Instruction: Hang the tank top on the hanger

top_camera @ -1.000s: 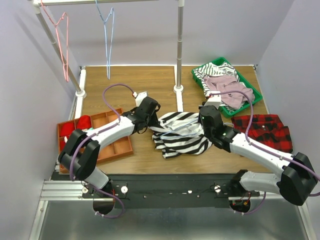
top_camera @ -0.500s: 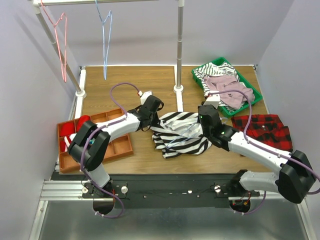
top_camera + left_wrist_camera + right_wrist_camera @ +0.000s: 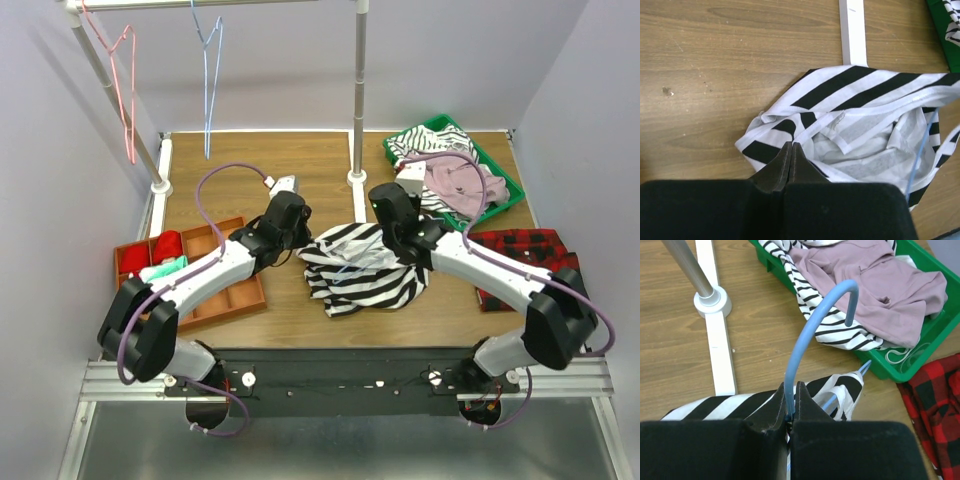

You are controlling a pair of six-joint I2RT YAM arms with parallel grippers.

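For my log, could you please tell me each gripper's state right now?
Left gripper: closed at the tank top edge; whether it pinches cloth cannot be told.
Right gripper: closed on the hanger hook.

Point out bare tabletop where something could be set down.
Bare tabletop: far side between the left post and centre post; also the near edge before the tank top. Crowded: green bin and plaid cloth right, orange tray left.
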